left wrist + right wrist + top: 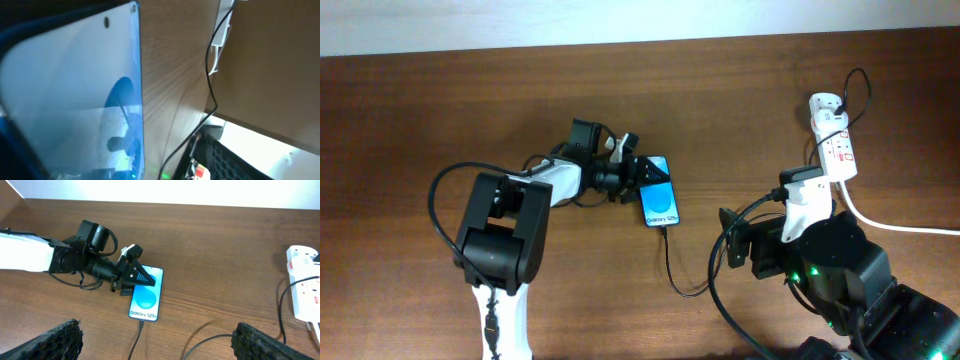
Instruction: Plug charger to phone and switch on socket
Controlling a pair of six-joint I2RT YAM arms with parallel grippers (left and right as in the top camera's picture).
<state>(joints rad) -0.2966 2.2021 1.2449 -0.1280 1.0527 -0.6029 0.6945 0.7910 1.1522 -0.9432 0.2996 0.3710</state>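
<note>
The phone (661,205) lies flat on the table, its light-blue screen showing a darker circle and "Galaxy" text; it also shows in the right wrist view (146,300) and fills the left half of the left wrist view (75,90). My left gripper (642,180) (137,275) is opening at the phone's top end. The charger's black cable (670,265) (136,342) has its tip in the phone's bottom edge and loops right toward the white adapter (823,105) on the socket (838,150) (302,287). My right gripper (157,330) is open and empty, below and right of the phone.
The socket's thick white cord (890,222) runs off the right edge of the wooden table. The right arm's body (830,270) sits low at the right. The table's far edge meets a white wall (620,20).
</note>
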